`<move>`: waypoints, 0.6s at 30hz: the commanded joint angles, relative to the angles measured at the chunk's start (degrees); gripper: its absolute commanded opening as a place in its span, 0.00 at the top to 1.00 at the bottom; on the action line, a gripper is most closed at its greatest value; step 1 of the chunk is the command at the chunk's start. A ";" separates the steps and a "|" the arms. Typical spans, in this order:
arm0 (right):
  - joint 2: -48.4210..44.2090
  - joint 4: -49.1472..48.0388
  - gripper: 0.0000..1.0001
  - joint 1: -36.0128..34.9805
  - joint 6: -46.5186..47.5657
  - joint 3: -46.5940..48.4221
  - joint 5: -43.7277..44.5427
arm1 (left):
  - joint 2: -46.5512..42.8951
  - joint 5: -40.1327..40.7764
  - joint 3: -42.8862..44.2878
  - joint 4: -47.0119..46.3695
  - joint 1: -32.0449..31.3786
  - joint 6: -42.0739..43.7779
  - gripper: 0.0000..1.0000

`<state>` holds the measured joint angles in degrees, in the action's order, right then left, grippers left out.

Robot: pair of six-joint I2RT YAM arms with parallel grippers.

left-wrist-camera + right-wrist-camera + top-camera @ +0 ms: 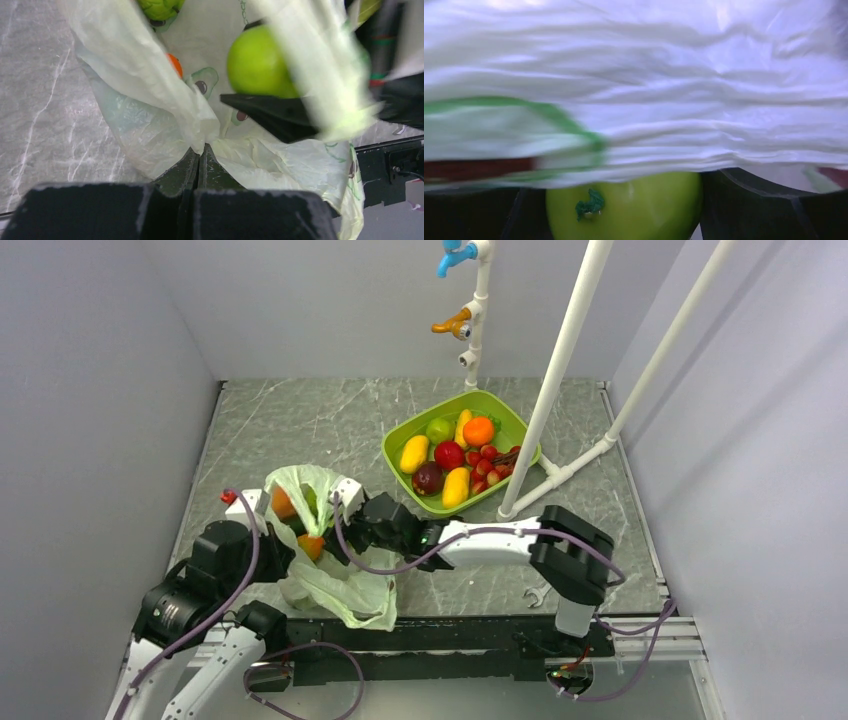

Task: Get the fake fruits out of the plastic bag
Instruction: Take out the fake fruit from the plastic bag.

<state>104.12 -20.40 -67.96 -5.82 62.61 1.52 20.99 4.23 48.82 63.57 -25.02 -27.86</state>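
Note:
The plastic bag [330, 585] lies crumpled at the near left of the table, its mouth raised. My left gripper [200, 150] is shut on a fold of the bag [150, 115] and holds it up; it also shows in the top view [287, 543]. My right gripper [345, 528] reaches into the bag's mouth. Its fingers [749, 210] are shut on a round green fruit [624, 207], which also shows in the left wrist view [257, 62]. Bag film drapes over it. Orange fruits [312, 546] and another green piece [160, 7] lie inside the bag.
A green tray [400, 443] at the back right holds yellow ovals, red berries and other fruits. White pipes [545, 405] rise beside the tray. A small wrench [535, 595] lies by the right arm's base. A small red piece [228, 497] lies left of the bag.

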 commanded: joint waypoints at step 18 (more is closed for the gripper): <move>-17.85 -9.37 1.00 4.37 -13.61 -7.35 -34.43 | 3.18 -1.60 -0.32 -1.75 0.24 1.00 1.00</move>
<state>91.33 -26.02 -63.31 -16.16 53.91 -17.91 24.10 2.70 48.23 63.24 -24.99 -27.05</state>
